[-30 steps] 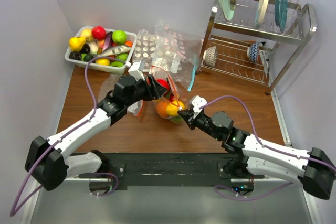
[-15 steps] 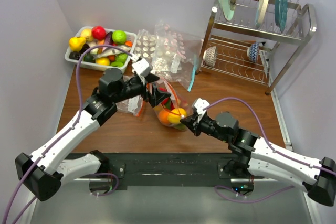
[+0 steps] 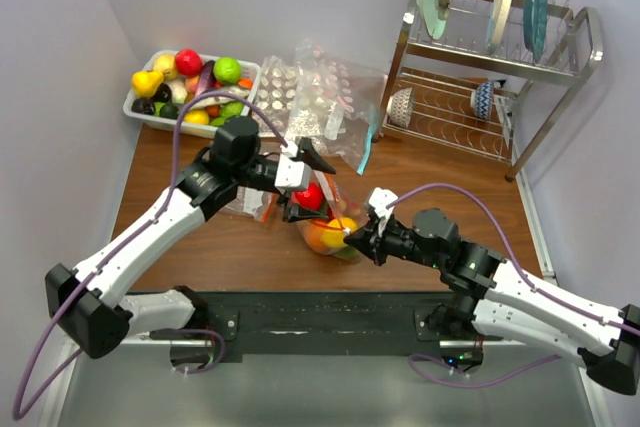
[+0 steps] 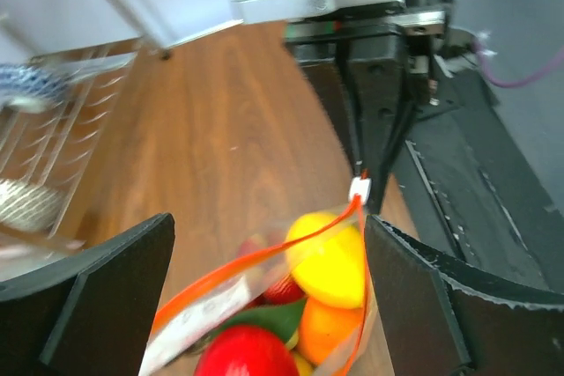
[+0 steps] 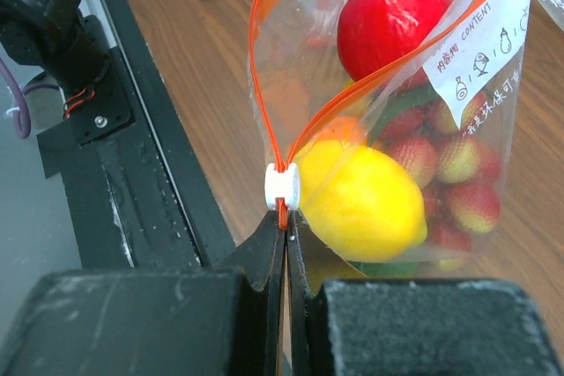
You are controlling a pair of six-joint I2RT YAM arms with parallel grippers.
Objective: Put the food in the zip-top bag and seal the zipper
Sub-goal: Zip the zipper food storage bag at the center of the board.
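The zip-top bag [image 3: 326, 232] stands on the wooden table, its mouth open. Inside lie a red apple [image 5: 392, 19], a yellow lemon [image 5: 366, 204], an orange [image 4: 330, 332], a cluster of red lychees and something green. My right gripper [image 5: 284, 217] is shut on the near end of the orange-red zipper [image 4: 256, 270], just below its white slider [image 5: 282, 186]. My left gripper [image 4: 264, 301] hangs open over the mouth, one finger on each side and nothing held. In the top view the left gripper [image 3: 306, 185] is above the apple and the right gripper [image 3: 352, 236] is at the bag's near corner.
A white bin [image 3: 141, 113] of toy fruit sits at the back left. Loose clear bags [image 3: 320, 97] lie behind the work spot, one with a teal strip [image 3: 368, 142]. A dish rack [image 3: 490, 57] with plates and bowls fills the back right. Another small bag [image 3: 250, 202] lies under the left arm.
The left gripper let go of the apple into the bag, opened wide and swung round above the mouth. The right gripper kept its pinch on the zipper end.
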